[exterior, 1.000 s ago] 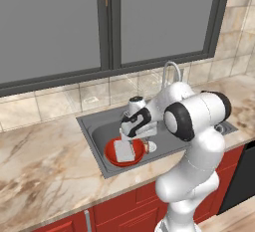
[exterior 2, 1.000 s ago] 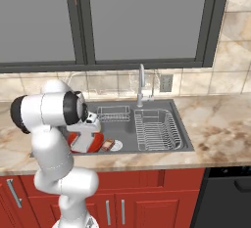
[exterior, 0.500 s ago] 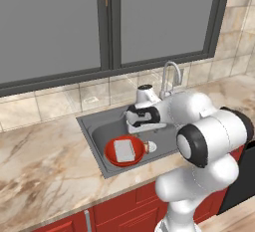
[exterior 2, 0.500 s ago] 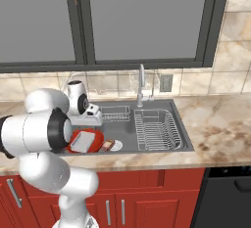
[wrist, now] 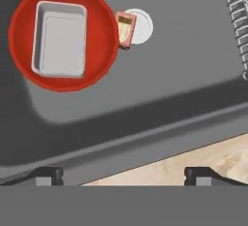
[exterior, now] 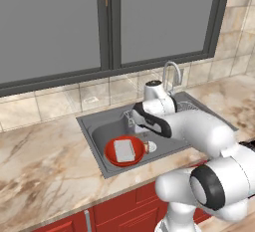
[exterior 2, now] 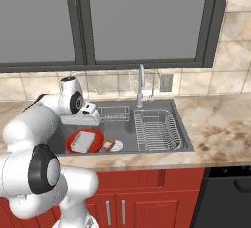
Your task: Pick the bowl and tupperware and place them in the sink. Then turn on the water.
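Note:
The red bowl [exterior: 113, 157] [exterior 2: 96, 136] [wrist: 99, 40] rests in the left basin of the sink [exterior: 99, 132] [exterior 2: 126, 133] [wrist: 169, 84]. The grey tupperware [exterior: 124, 150] [exterior 2: 82, 142] [wrist: 59, 39] lies flat inside the bowl. My gripper [exterior: 131, 118] [exterior 2: 94, 120] [wrist: 123, 174] hangs open and empty above the sink's front rim, apart from the bowl and higher than it. In the hand view both fingertips [wrist: 48, 174] stand wide over the sink's rim. The chrome faucet [exterior: 172, 74] [exterior 2: 141, 82] stands behind the sink; the water is out of view.
A small brown package lies by the white drain beside the bowl. A wire rack [exterior 2: 157, 129] fills the right basin. Marble counter [exterior: 45, 176] [exterior 2: 215, 119] surrounds the sink, with a window behind.
My arm has lifted away from just over the bowl and drawn back toward the front of the sink. Its jaws stayed open. The bowl and tupperware have not moved.

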